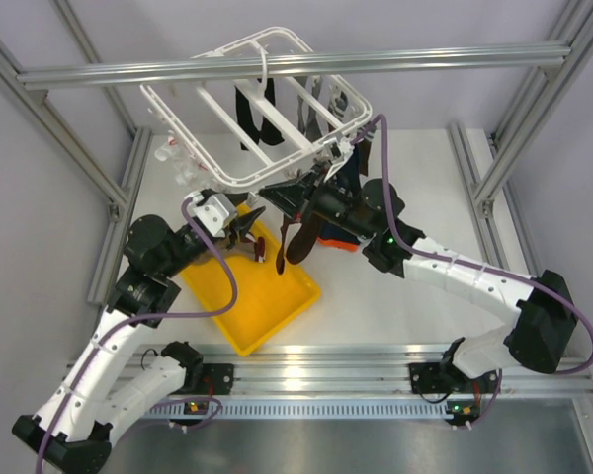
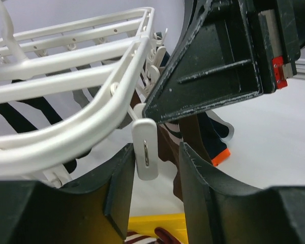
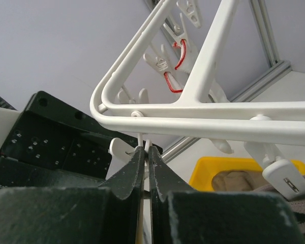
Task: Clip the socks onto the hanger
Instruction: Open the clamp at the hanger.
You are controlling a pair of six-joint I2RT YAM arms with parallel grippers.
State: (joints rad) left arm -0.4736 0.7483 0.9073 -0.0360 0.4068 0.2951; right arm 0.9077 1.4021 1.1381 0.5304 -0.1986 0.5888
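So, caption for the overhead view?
Under the white hanger, the right gripper dangles a dark sock over the yellow tray.

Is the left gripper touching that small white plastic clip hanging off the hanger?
Cannot tell. Left wrist view: the small white plastic clip hangs between the left gripper's open jaws, clear of one, overlapping the other's edge.

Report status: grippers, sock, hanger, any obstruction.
Left gripper open, jaws straddling a clip. Right gripper shut at hanger corner, brown sock dangling below. Clip empty; grippers crowded close.
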